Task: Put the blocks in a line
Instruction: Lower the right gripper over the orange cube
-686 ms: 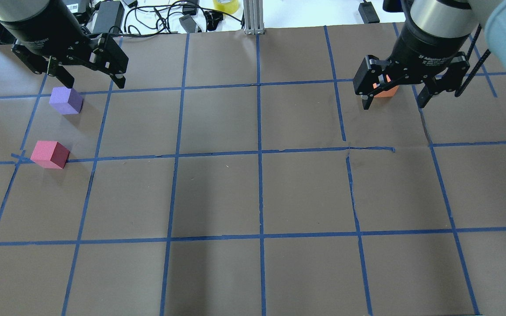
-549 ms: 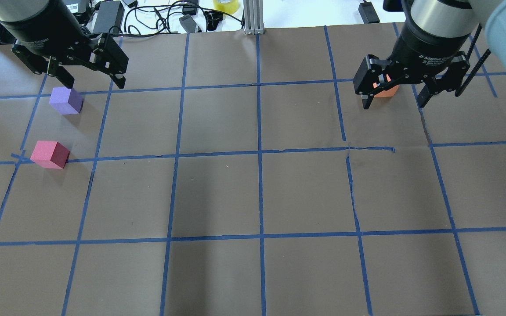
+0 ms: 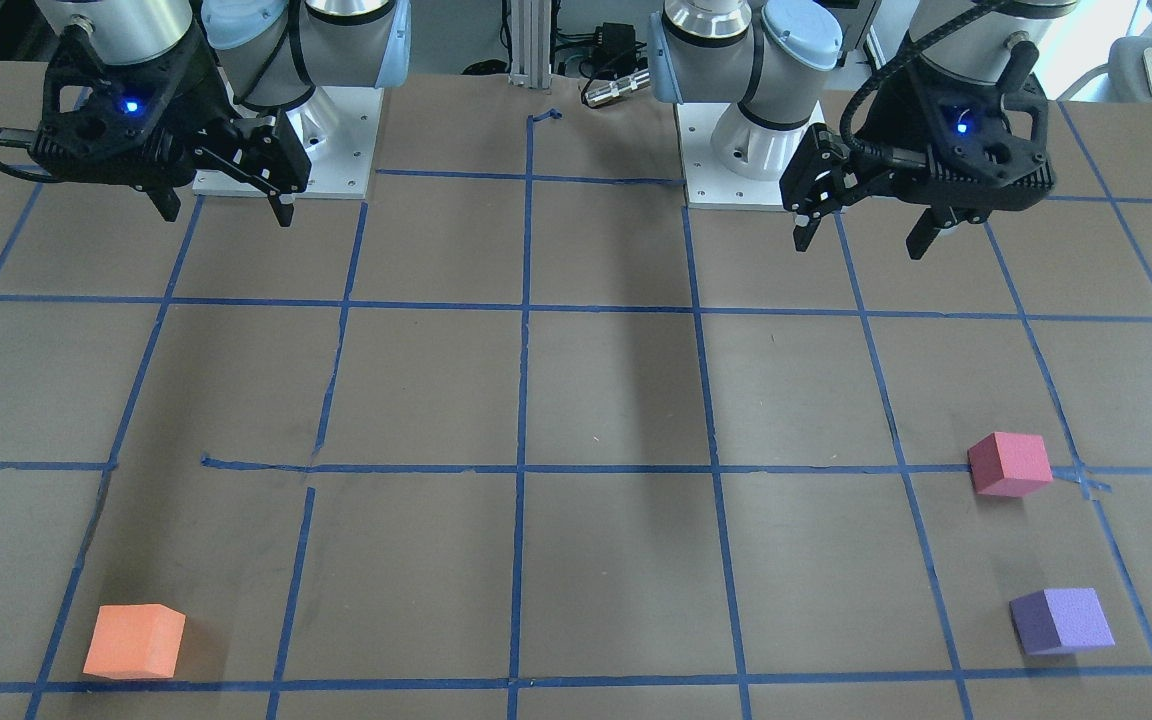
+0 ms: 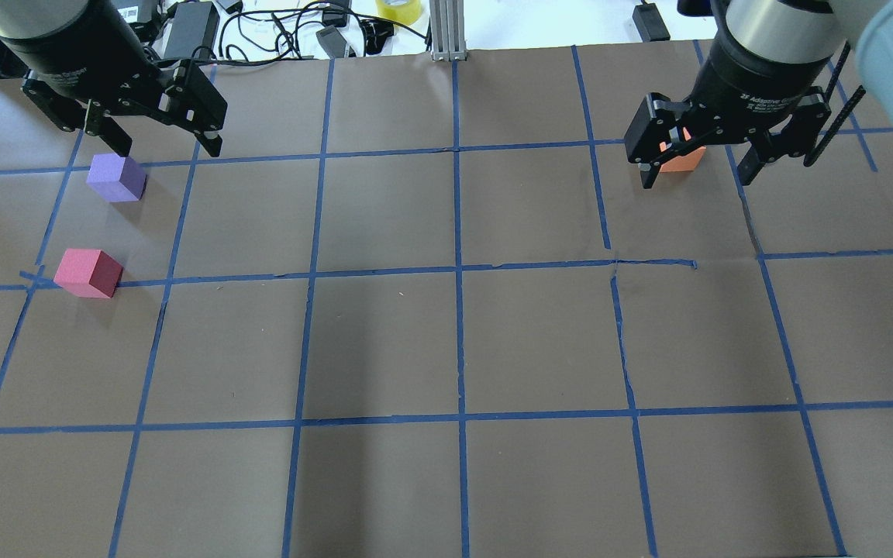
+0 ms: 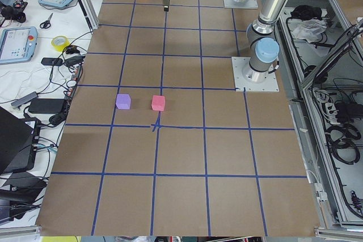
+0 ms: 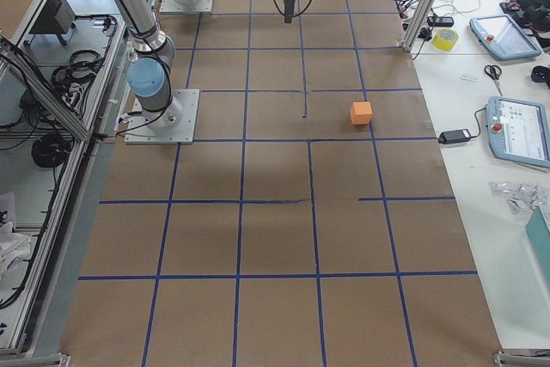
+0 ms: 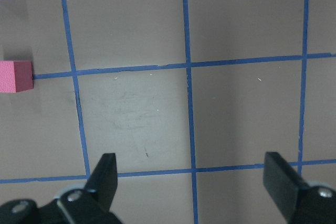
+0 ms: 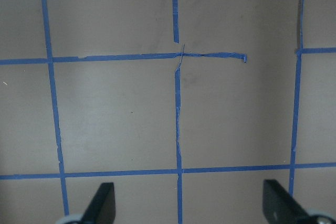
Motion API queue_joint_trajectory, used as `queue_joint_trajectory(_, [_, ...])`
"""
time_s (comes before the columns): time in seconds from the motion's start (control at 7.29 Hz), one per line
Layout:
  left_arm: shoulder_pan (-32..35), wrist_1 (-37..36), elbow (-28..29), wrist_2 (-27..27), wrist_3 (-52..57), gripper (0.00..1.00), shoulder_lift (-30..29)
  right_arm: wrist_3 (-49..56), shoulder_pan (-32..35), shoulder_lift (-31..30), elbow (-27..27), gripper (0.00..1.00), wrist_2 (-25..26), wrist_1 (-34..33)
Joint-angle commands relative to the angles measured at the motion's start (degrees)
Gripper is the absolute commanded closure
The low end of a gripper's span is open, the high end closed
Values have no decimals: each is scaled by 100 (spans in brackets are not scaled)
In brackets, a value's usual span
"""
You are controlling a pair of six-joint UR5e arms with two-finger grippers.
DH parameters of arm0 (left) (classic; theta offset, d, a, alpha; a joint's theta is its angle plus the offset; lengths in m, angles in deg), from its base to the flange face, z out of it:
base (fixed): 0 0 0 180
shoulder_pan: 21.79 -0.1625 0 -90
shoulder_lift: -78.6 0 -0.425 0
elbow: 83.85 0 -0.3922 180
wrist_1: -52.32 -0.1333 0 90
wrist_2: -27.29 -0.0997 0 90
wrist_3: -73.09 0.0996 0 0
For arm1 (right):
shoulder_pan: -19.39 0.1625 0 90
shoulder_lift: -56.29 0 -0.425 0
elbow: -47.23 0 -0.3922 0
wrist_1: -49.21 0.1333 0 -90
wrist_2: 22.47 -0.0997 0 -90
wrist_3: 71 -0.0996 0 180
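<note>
Three foam blocks lie on the brown table. The purple block and the pinkish-red block sit on the left, and both also show in the front view. The orange block lies far right; overhead it is partly hidden behind my right gripper. My left gripper hangs open and empty high above the table. Its wrist view shows the pinkish-red block at the left edge. My right gripper is open, empty and high; its wrist view shows no block.
Blue tape marks a grid on the table. Cables, power bricks and a yellow tape roll lie past the far edge, beside an aluminium post. The arm bases stand at the robot's side.
My right gripper has barely moved in the overhead view. The left gripper and the blocks have not moved.
</note>
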Motion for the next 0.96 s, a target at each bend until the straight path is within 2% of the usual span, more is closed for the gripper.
queue_joint_trajectory(0.0, [0, -7, -6, -9, 0, 0, -1, 14, -6, 2, 0, 0, 24, -162])
queue_joint_trajectory(0.82, [0, 2, -15, -9, 0, 0, 43, 49, -24, 11, 8, 0, 60, -154])
